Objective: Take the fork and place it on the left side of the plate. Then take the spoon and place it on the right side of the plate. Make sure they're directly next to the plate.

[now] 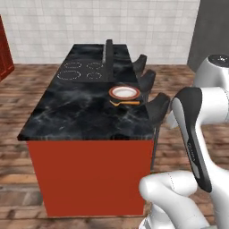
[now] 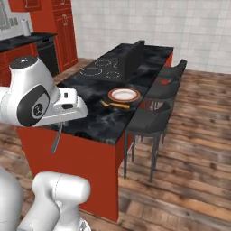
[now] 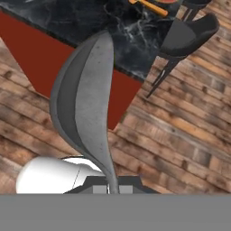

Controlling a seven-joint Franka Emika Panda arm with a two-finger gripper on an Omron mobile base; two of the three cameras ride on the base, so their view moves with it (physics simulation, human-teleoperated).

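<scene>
Gripper [image 3: 108, 188] clenched on spoon [image 3: 85, 103] by thin handle; bowl fills hand view, spoon hangs below hand in right base view, off counter's [image 1: 80, 116] near side; plate [image 1: 124, 92] sits on counter near stool edge, fork [image 1: 125, 103] touching or just beside its near rim (which rim counts as left is unclear from here); risks: thin handle may pivot in pinch during swing; spoon may land apart from plate, on rim, or knock fork; stools [image 2: 153, 119] crowd that edge.
</scene>
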